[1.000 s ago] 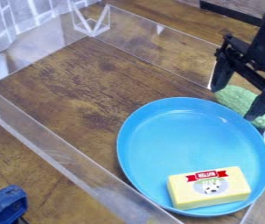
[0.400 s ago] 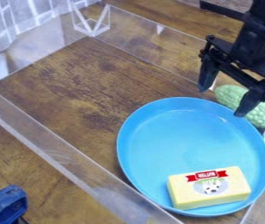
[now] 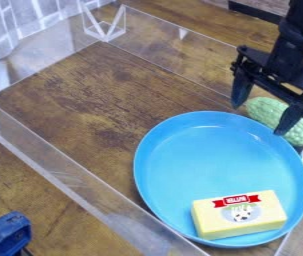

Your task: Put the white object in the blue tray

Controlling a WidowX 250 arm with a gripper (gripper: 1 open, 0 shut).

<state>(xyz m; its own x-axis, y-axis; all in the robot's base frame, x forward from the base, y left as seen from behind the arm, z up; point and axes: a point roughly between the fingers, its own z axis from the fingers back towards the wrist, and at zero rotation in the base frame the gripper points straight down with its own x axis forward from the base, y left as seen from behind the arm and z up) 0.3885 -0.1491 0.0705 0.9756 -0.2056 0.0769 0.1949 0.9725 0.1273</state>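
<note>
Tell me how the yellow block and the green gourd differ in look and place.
The yellow block is flat-faced, while the green gourd is rounded and bumpy. The yellow block carries a red and white label; the green gourd shows no label. The yellow block lies in the blue tray, whereas the green gourd lies outside it, beyond the rim. Both are in plain view near the right side of the picture.

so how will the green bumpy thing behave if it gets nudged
The green bumpy thing looks rounded, so it may roll a little, though the blue tray beside it could check that. Its knobbly skin would probably give decent grip.
</note>
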